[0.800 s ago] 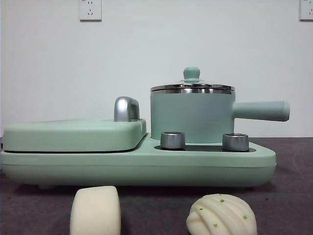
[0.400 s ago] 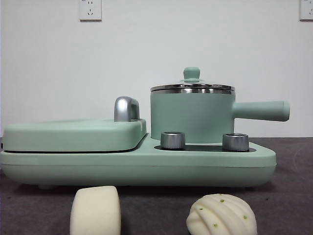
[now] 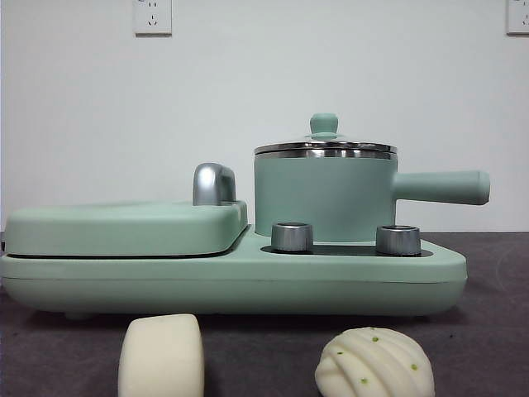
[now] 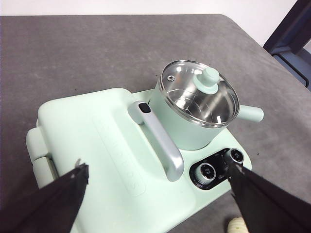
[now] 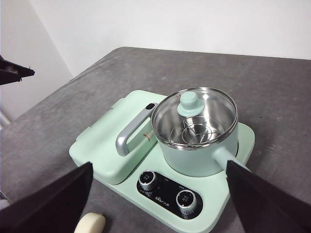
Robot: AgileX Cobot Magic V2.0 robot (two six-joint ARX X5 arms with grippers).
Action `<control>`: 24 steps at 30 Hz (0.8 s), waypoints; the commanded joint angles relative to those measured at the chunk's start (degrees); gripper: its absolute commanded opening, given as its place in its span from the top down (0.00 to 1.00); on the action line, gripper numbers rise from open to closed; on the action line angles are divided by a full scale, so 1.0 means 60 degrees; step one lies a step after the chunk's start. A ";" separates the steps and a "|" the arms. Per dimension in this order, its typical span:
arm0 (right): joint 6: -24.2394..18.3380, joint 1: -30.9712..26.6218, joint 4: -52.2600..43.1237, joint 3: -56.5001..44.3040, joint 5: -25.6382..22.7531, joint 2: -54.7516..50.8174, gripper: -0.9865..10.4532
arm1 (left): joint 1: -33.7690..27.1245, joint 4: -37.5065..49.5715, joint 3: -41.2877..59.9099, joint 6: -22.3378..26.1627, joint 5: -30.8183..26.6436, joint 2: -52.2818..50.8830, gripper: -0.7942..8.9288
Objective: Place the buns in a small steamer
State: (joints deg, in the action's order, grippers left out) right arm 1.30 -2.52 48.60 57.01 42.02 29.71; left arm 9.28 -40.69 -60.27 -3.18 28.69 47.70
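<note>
Front view, left to right. Flat mint-green griddle cover [image 3: 124, 227] with a curved chrome handle [image 3: 213, 184], on the left half of the mint-green cooker base [image 3: 231, 285]. On the right half stands the small mint-green cylindrical steamer pot [image 3: 324, 194], its steel-rimmed glass lid [image 3: 325, 149] with green knob in place; its long straight side handle [image 3: 440, 187] lies level and points rightward. Two steel dials [image 3: 292, 236] sit before the pot.

On the grey table [image 3: 496, 347], in front of the base: smooth cream-white block bun [image 3: 161, 356] at left, white ridged dome bun with green specks [image 3: 374, 363] at right, well apart.

Left end effector [image 4: 155, 194] is released, jaws spread, high above the griddle cover. Right end effector [image 5: 158, 194] is likewise released, above the dials, the pot beyond it, the block bun just beside its jaw.
</note>
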 commanded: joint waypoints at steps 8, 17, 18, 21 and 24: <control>0.0175 0.0291 -0.0066 0.0160 -0.0022 0.0029 0.53 | 0.0120 0.0171 -0.1064 -0.0656 0.0058 0.1322 0.44; 0.0179 0.0597 -0.0015 0.0160 -0.0036 0.0029 0.53 | 0.1180 -0.1075 -0.3894 -0.0069 0.0058 0.4313 0.44; 0.0179 0.0597 -0.0015 0.0160 -0.0033 0.0029 0.53 | 0.1304 -0.1300 -0.4262 0.0007 0.0058 0.4677 0.44; 0.0211 0.0597 -0.0011 0.0160 -0.0033 0.0029 0.53 | 0.1694 -0.2033 -0.5413 0.0233 0.0047 0.5778 0.44; 0.0244 0.0597 -0.0004 0.0160 -0.0025 0.0029 0.53 | 0.2044 -0.2739 -0.6710 0.0390 0.0036 0.6903 0.44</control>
State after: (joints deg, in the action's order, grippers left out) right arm 1.96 0.97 48.88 57.01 41.85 29.71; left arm 20.97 -56.47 -96.75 -2.50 28.69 86.87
